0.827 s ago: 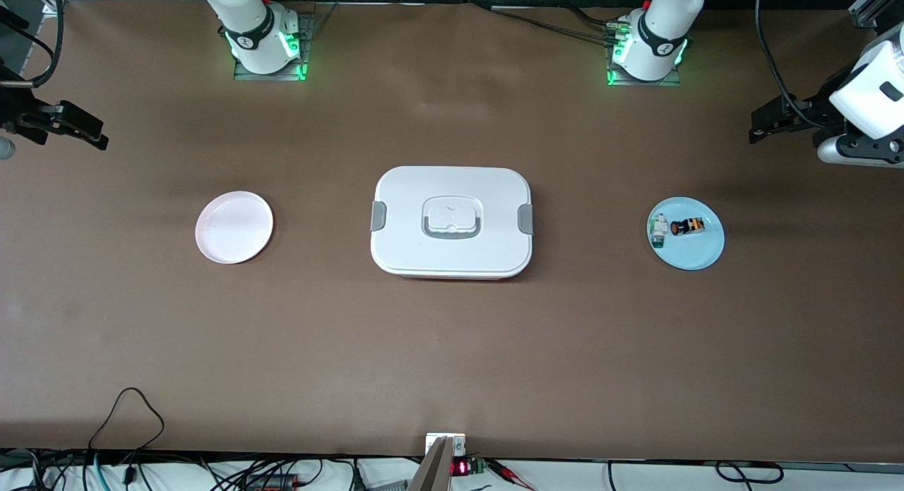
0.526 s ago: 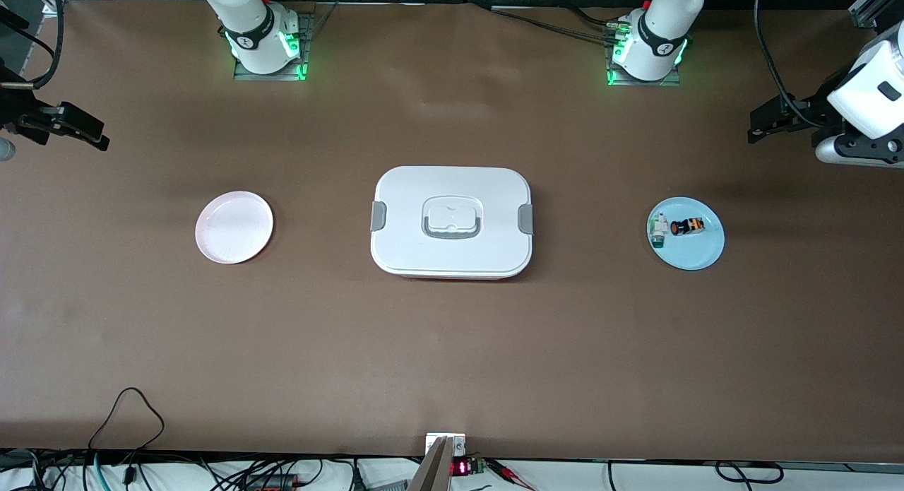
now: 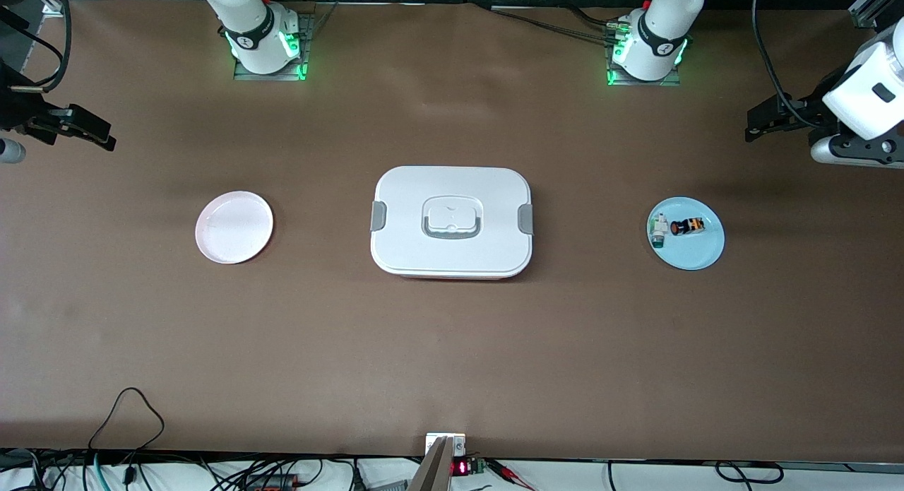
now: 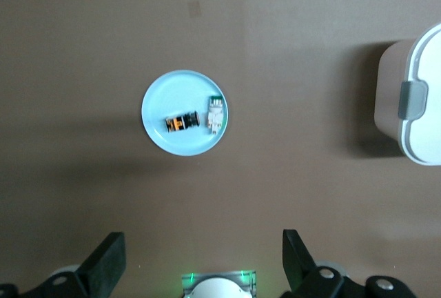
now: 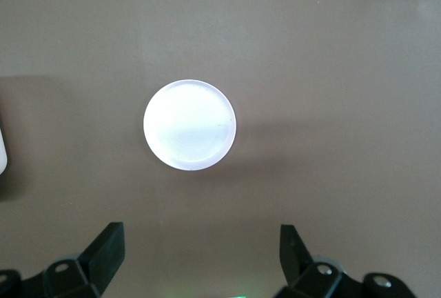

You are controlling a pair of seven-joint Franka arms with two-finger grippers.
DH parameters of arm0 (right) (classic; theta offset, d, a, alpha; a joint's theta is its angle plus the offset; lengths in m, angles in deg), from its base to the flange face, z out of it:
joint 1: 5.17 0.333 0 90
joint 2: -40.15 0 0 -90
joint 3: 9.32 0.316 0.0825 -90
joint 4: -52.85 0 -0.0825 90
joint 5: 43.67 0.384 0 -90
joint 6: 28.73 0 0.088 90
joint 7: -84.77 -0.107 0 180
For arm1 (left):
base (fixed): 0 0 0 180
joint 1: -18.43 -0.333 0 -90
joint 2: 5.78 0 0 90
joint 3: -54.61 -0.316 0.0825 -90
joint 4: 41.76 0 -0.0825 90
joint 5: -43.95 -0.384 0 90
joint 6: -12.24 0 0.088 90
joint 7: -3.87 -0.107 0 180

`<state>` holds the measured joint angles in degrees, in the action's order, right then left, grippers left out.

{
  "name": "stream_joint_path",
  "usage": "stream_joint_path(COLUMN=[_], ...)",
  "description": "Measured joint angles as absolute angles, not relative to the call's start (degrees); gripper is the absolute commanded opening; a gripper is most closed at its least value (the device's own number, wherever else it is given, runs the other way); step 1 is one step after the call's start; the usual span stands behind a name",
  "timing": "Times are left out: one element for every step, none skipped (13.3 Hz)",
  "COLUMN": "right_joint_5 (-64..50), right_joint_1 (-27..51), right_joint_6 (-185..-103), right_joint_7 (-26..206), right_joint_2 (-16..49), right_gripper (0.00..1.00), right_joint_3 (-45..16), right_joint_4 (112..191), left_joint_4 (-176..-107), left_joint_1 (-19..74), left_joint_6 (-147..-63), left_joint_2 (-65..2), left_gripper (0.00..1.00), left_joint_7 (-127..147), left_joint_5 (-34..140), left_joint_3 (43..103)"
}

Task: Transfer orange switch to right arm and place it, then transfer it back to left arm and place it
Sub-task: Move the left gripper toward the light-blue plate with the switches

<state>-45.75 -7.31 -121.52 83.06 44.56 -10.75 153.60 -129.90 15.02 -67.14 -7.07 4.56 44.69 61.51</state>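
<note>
The orange switch (image 3: 687, 227) lies on its side on a blue plate (image 3: 696, 254) toward the left arm's end of the table; it also shows in the left wrist view (image 4: 182, 122). The white box (image 3: 451, 221) stands mid-table, its end showing in the left wrist view (image 4: 413, 105). My left gripper (image 3: 766, 120) is open and empty, high over the table's end by the blue plate; its jaws (image 4: 203, 267) stand wide apart. My right gripper (image 3: 88, 131) is open and empty, high over the other end; its own view (image 5: 202, 256) looks down on the pink plate.
A small white-and-green switch (image 3: 658, 231) lies beside the orange one on the blue plate (image 4: 162, 105). An empty pink plate (image 3: 234, 227) sits toward the right arm's end, also in the right wrist view (image 5: 189, 124). Cables run along the table's near edge.
Both grippers have shifted slightly at the table's ends: the left one upward in the front view, the right one a little toward the table's middle. Nothing on the table moved.
</note>
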Motion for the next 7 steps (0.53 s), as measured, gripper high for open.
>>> stream_joint_path(right_joint_5=[-45.75, -45.75, -45.75, -45.75, -45.75, -45.75, -45.75], right_joint_1=[-7.30, -7.31, -7.30, -7.30, -7.31, -7.30, -7.31], right_joint_6=[-121.81, -122.56, -123.37, -123.78, -123.85, -123.86, -123.87], right_joint_7=[83.06, 83.05, 83.04, 83.03, 83.02, 83.01, 82.99], right_joint_2=[44.77, 45.25, 45.99, 46.75, 47.40, 47.80, 48.06], right_gripper=[1.00, 1.00, 1.00, 1.00, 1.00, 1.00, 1.00], right_joint_3=[-10.74, -10.74, -10.74, -10.74, -10.74, -10.73, -10.73], right_joint_4=[154.07, 154.94, 156.13, 157.19, 157.92, 158.31, 158.54], left_joint_4=[-130.17, -130.39, -130.53, -130.64, -130.68, -130.68, -130.69], left_joint_1=[15.02, 15.02, 14.99, 14.94, 14.94, 14.94, 14.94], left_joint_6=[-65.96, -65.27, -64.96, -64.84, -64.84, -64.86, -64.88], left_joint_2=[-7.31, -7.70, -8.28, -9.10, -10.06, -11.04, -11.90], left_gripper=[1.00, 1.00, 1.00, 1.00, 1.00, 1.00, 1.00], left_joint_7=[4.56, 4.56, 4.56, 4.56, 4.56, 4.57, 4.62], left_joint_5=[44.67, 44.67, 44.66, 44.66, 44.66, 44.66, 44.66], left_joint_3=[61.48, 61.44, 61.39, 61.36, 61.35, 61.35, 61.35])
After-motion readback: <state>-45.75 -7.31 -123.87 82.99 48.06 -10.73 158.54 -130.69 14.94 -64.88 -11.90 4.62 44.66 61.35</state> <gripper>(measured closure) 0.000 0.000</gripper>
